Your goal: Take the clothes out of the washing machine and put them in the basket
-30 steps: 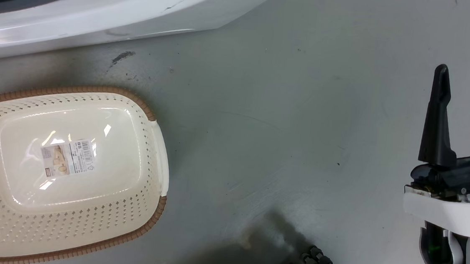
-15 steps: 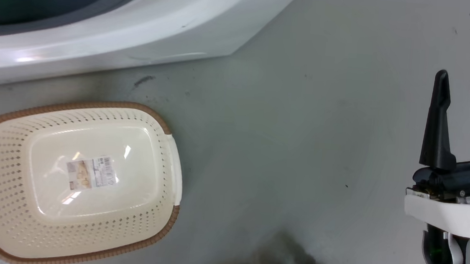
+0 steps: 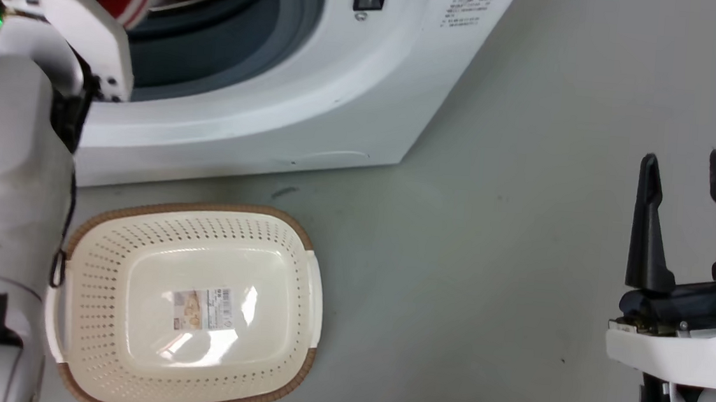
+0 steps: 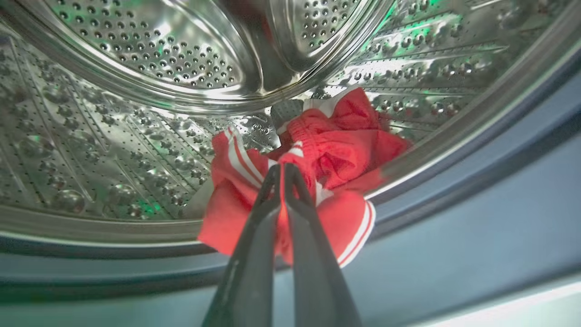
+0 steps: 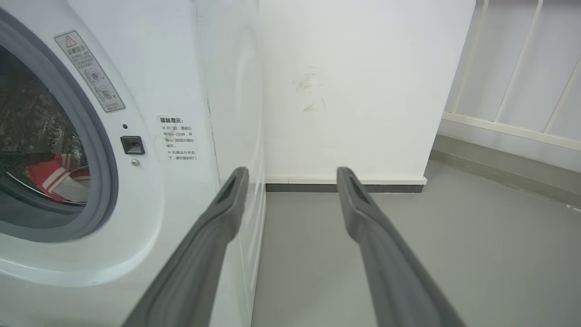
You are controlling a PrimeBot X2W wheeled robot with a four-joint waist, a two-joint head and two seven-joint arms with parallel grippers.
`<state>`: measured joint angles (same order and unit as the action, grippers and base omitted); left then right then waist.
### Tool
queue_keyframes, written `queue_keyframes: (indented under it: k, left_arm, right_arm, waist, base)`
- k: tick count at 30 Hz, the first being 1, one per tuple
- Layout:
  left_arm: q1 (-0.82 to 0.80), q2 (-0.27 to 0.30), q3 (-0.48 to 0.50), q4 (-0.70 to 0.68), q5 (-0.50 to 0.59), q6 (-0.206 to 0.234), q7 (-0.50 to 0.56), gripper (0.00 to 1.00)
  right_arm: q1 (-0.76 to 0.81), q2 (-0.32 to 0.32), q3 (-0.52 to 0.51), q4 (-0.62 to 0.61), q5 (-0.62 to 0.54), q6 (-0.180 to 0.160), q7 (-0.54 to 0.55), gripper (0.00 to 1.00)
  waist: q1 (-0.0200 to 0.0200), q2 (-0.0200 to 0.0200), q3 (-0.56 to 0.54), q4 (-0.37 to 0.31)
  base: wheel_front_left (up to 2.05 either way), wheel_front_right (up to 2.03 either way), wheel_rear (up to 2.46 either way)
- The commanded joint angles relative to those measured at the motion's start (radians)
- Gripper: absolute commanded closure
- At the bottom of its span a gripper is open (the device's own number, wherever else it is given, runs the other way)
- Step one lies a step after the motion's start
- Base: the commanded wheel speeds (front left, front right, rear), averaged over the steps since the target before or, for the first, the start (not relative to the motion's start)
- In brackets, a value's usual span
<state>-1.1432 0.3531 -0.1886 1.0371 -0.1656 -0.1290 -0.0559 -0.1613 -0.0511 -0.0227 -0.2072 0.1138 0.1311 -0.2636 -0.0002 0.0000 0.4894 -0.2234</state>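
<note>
Since the clothes (image 4: pixel 349 154) are judged soft and light, a bunched fold is pinched at the tips of the left gripper (image 4: pixel 281 170); the right gripper (image 3: pixel 684 161) is spread.

A grey sticker (image 5: pixel 90 72) with a red warning triangle is sitting on the washer (image 5: pixel 181 68) front at 1 o'clock of the opening (image 5: pixel 41 136), its print too small to read. At 3 o'clock a notice (image 5: pixel 178 138) headed 温馨提示 is showing. A barcode label (image 3: pixel 202 309) is lying inside the basket (image 3: pixel 99 283), its print unreadable.
</note>
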Motion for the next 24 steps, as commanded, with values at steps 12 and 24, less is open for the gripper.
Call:
queue_keyframes:
  k: [12, 24]
  left_arm:
    - [0.293, -0.022, -0.023, -0.270, -0.053, 0.000, -0.128, 1.00]
    - [0.555, 0.034, -0.020, -0.840, -0.076, 0.052, -0.005, 1.00]
  right_arm:
    - [0.099, 0.002, -0.009, 0.023, -0.049, -0.001, -0.002, 0.00]
    - [0.177, 0.002, -0.004, 0.029, -0.066, -0.001, -0.002, 0.00]
  waist:
    - [0.0002, 0.0000, -0.200, 0.093]
    - [0.0002, 0.0000, -0.316, 0.132]
  base:
    - [0.00, 0.00, 0.00]
    - [0.00, 0.00, 0.00]
